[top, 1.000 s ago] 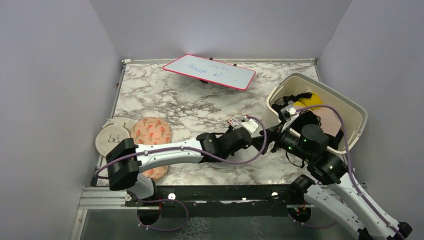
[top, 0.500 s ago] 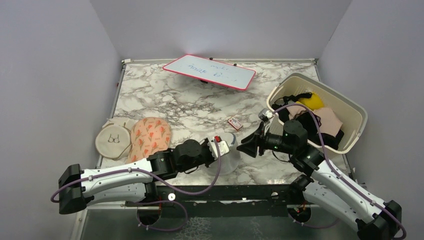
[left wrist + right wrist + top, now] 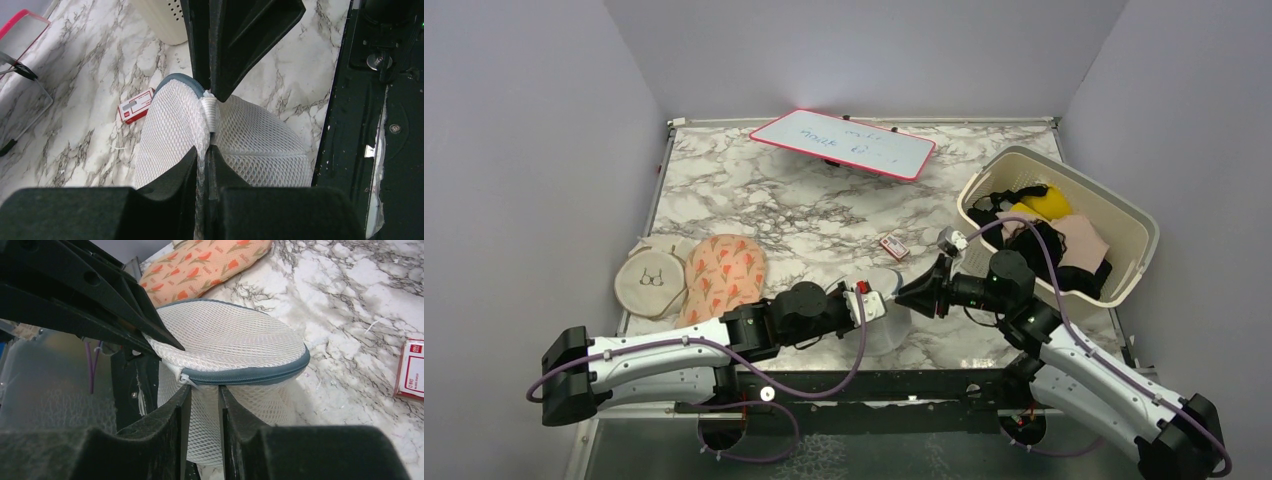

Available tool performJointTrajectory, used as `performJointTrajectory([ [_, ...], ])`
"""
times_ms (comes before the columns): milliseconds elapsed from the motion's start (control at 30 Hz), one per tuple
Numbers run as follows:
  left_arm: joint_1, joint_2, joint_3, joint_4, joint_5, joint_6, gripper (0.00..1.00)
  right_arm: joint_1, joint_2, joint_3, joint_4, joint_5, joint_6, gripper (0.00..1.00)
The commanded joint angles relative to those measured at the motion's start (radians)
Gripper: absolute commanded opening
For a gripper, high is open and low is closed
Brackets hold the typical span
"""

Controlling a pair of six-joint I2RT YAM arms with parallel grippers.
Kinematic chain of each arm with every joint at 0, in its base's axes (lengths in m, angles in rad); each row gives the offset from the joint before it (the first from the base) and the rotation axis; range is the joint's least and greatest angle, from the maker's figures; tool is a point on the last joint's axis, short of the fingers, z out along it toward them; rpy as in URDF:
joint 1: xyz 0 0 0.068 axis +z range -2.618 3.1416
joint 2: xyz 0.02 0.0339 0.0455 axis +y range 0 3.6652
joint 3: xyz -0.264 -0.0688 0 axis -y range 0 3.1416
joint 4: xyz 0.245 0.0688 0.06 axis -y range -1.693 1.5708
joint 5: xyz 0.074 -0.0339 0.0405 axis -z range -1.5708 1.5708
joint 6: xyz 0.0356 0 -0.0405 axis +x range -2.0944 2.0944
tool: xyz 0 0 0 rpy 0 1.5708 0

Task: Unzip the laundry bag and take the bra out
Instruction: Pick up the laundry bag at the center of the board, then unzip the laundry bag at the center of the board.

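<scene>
Now left end effector [image 3: 205,155] pinching laundry bag [image 3: 260,145]; right end effector [image 3: 202,390] part-spread below rim.

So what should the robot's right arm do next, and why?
Probably close the right end effector on the zipper's end at the laundry bag rim. Its jaws straddle that spot with a gap between them, while the left end effector pinches a fold of the bag's top, steadying it.

White arms [image 3: 659,362], black joints [image 3: 799,305], purple cables [image 3: 639,343], seemingly black tools [image 3: 879,305] [image 3: 912,292]
</scene>
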Motion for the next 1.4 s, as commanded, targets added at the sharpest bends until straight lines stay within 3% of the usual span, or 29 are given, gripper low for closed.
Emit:
performJointTrajectory([
  [0, -0.006, 0.007, 0.027, 0.045, 0.002, 0.016, 0.0, 0.003, 0.037, 0.021, 0.045, -0.082, -0.046, 0.24],
  [300, -0.009, 0.019, 0.03, 0.038, -0.018, 0.022, 0.0, 0.004, 0.07, 0.021, 0.063, -0.214, -0.085, 0.27],
  [600, -0.01, 0.019, 0.035, 0.022, -0.017, 0.026, 0.0, 0.004, 0.034, 0.012, 0.098, -0.149, -0.07, 0.24],
  [833, -0.011, 0.01, 0.033, 0.025, -0.013, 0.024, 0.0, 0.002, 0.004, -0.005, 0.087, -0.093, -0.036, 0.1],
  [1367, -0.019, 0.004, 0.035, 0.026, -0.023, 0.025, 0.0, 0.003, 0.051, -0.021, 0.134, -0.123, -0.023, 0.09],
])
